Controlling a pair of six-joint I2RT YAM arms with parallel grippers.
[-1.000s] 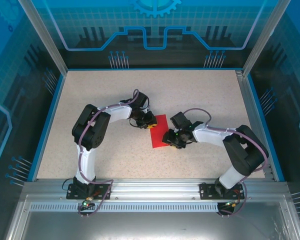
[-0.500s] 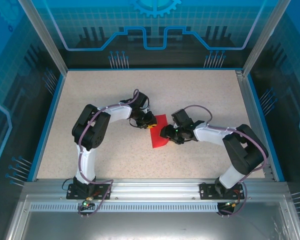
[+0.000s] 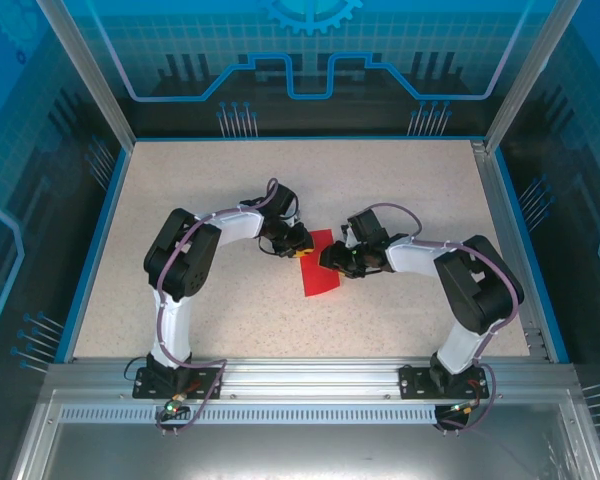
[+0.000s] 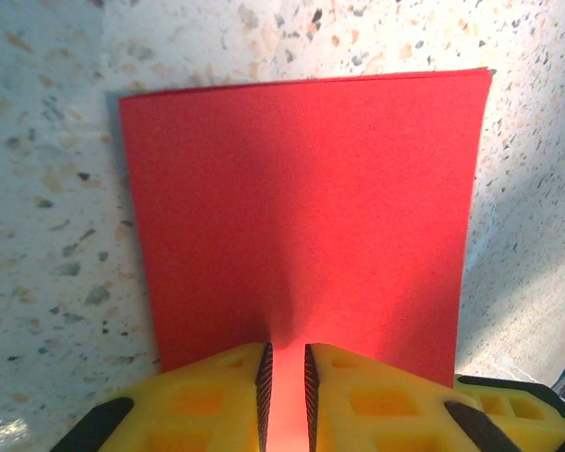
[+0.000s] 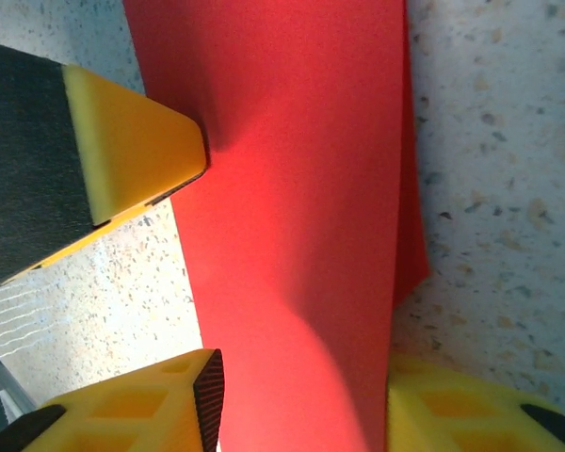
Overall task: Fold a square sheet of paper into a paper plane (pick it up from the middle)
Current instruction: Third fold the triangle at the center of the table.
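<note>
We locate the square sheet of paper flat at ctr of counter. A second layer shows along one edge, so it appears folded once. Left hand sits at sheet's 11 o'clock, jaws slightly apart over it. Right hand sits at 2 o'clock, released, jaws astride the sheet w/o pinching. We rate the paper v. light, limp, slick on counter, easily creased or torn. Pinch edges only, min. force, w/ one hand anchoring at each fold.
</note>
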